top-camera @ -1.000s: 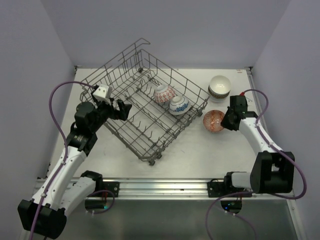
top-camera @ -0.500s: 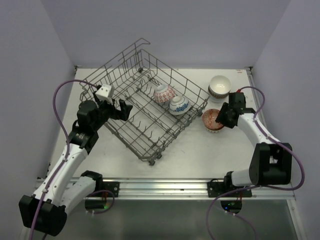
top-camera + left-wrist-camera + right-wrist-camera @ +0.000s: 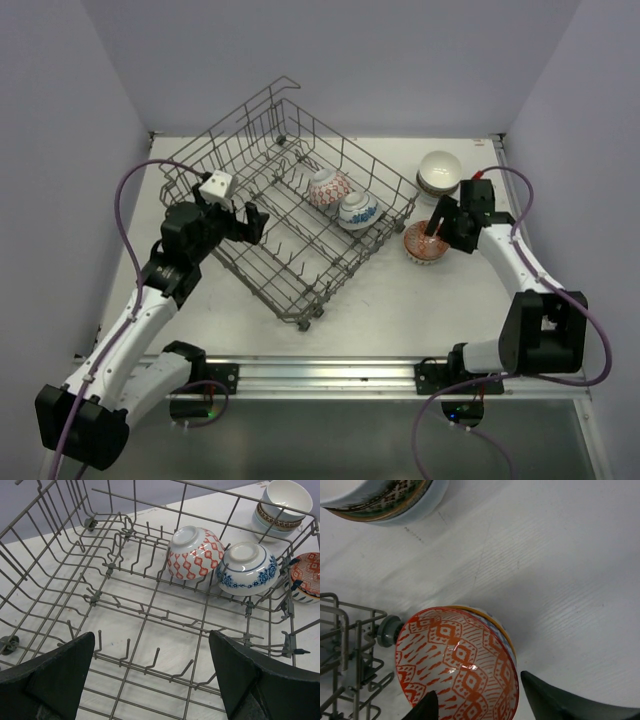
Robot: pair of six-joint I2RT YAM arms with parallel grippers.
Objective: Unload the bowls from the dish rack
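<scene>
The grey wire dish rack (image 3: pixel 262 175) sits at mid-table and holds two overturned bowls: a red-patterned bowl (image 3: pixel 328 187) (image 3: pixel 195 552) and a blue-patterned bowl (image 3: pixel 358 210) (image 3: pixel 247 567). My left gripper (image 3: pixel 246 222) (image 3: pixel 152 677) hangs open over the rack's near-left side, with only tines between its fingers. Right of the rack, a red-orange patterned bowl (image 3: pixel 422 245) (image 3: pixel 455 665) lies nested in a yellow-rimmed bowl (image 3: pixel 506 634) on the table. My right gripper (image 3: pixel 440 226) (image 3: pixel 480 709) is open and straddles the patterned bowl's rim, gripping nothing.
A stack of bowls with a white one on top (image 3: pixel 439 171) (image 3: pixel 282 505) (image 3: pixel 380 500) stands at the back right. The rack's corner wheel (image 3: pixel 387 631) lies just left of the nested bowls. Purple walls enclose the table on three sides.
My right gripper has opened and let go of the red-orange bowl, which now rests in the yellow-rimmed bowl, slightly further left. My left arm has edged rightwards over the rack.
</scene>
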